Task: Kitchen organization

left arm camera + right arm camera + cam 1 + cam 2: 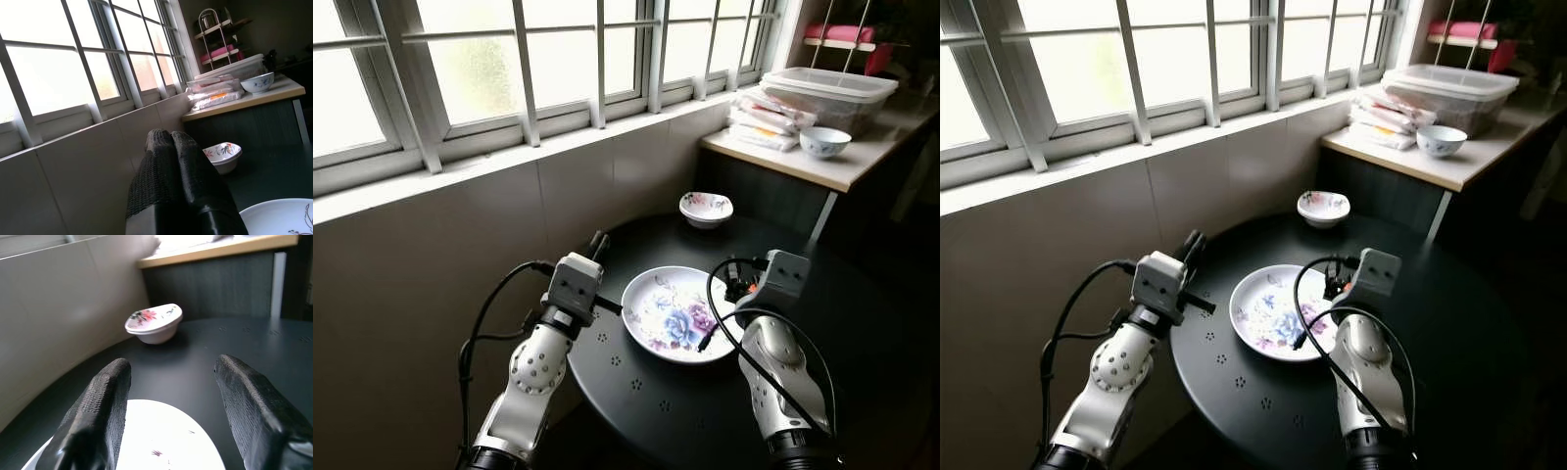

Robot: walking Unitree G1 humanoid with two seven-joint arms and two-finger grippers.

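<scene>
A white plate with a blue and pink flower pattern (674,313) lies on the round black table (636,382). Beyond it, near the table's far edge, sits a small floral bowl (706,208). My left gripper (168,139) is shut with nothing in it and hovers over the table's left edge, just left of the plate. My right gripper (171,367) is open and hangs low over the plate's near right rim, pointing toward the small bowl (152,323). The plate's white rim (156,435) shows between its fingers.
A tiled wall (460,245) under a barred window runs along the left. At the back right, a wooden counter (847,166) carries a blue-and-white bowl (824,142), stacked packets (766,122) and a lidded plastic box (829,93). A dish rack (220,41) stands behind.
</scene>
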